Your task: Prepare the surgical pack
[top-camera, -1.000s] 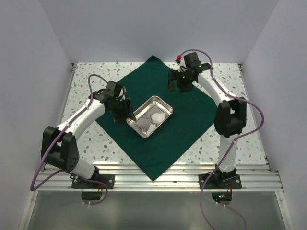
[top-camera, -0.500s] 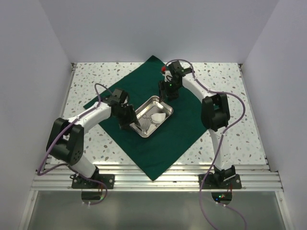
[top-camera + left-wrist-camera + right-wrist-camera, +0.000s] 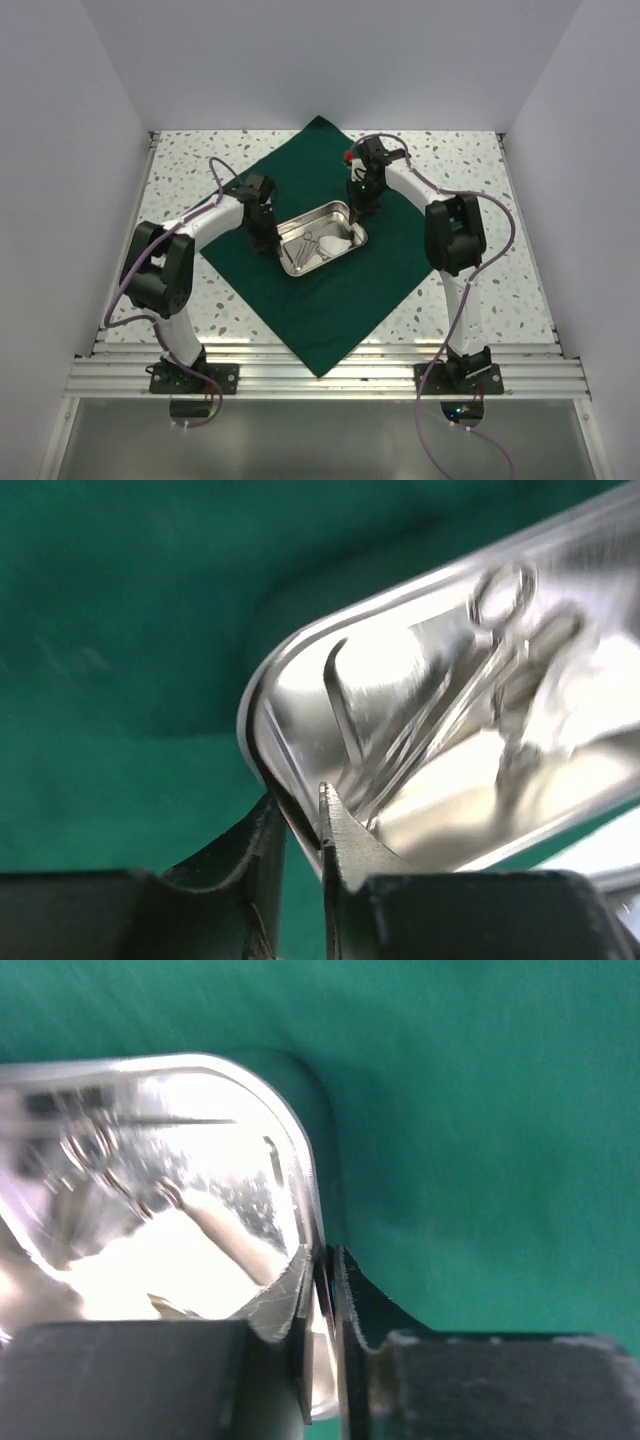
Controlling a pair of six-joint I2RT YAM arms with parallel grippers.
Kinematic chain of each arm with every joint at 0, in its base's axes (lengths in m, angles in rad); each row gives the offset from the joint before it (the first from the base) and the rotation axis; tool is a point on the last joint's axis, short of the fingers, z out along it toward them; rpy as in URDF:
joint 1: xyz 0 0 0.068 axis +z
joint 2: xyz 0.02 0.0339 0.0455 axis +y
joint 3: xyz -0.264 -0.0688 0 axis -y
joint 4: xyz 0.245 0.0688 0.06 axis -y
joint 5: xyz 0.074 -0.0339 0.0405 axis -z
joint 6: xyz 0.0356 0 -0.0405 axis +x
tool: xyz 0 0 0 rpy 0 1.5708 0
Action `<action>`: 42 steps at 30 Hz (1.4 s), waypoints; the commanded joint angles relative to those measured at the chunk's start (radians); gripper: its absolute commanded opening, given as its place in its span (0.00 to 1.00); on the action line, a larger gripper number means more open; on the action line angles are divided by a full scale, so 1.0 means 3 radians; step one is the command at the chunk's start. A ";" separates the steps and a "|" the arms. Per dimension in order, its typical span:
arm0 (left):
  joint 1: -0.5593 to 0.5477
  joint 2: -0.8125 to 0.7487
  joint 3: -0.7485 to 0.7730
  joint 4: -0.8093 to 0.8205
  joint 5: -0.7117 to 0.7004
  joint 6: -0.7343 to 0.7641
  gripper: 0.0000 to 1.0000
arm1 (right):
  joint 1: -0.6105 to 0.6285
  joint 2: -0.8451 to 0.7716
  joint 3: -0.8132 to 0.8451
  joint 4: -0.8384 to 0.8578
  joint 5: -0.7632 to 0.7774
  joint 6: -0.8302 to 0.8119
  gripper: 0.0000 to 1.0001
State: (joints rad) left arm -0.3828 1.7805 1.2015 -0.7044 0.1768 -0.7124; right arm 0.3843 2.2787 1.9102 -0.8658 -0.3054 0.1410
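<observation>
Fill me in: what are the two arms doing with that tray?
Both arms are gripping the steel tray by its rim. The left gripper is pinched on the corner at the tray's left end, and the right gripper is pinched on the middle of its right end. The tray is over the middle of the green cloth, which is spread flat on the table. Scissor-like instruments and white gauze lie inside the tray. I can't tell whether the tray is lifted.

My dark green square cloth point(image 3: 360, 290) is plain, with no pattern. The white terrazzo tabletop point(image 3: 470, 170) is speckled grey and black. The small steel tray point(image 3: 312, 217) gleams silver. My white arms point(image 3: 205, 225) have black joints.
</observation>
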 commanded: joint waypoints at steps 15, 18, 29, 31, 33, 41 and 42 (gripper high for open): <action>0.0161 0.0799 0.1190 -0.0020 0.0055 0.0958 0.20 | 0.0069 -0.0811 -0.0830 -0.0166 0.0098 0.0440 0.00; 0.0161 0.0774 0.1073 0.0083 0.0106 0.0948 0.22 | 0.0069 -0.0816 -0.0891 -0.0152 0.0072 0.0450 0.00; 0.0172 0.0916 0.1221 0.0205 -0.0032 0.1096 0.27 | 0.0064 -0.0867 -0.1126 -0.0116 0.0072 0.0619 0.00; 0.0182 0.0927 0.1236 0.0221 -0.0032 0.1101 0.27 | 0.0064 -0.0836 -0.1096 -0.0111 0.0062 0.0665 0.00; 0.0207 0.0952 0.1262 0.0226 -0.0042 0.1112 0.26 | 0.0069 -0.0811 -0.1075 -0.0095 0.0031 0.0696 0.00; 0.0294 0.1223 0.1706 0.0088 -0.0022 0.1188 0.15 | 0.0064 -0.0851 -0.1085 0.0043 -0.0040 0.0946 0.00; 0.0294 0.1249 0.1742 0.0068 -0.0007 0.1183 0.15 | 0.0064 -0.0846 -0.1065 0.0043 -0.0051 0.0962 0.00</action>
State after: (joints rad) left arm -0.3145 2.1292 1.6466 -0.7280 0.1631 -0.3599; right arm 0.3862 2.0705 1.5856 -0.8474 -0.2573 0.4099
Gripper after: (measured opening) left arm 0.204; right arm 0.108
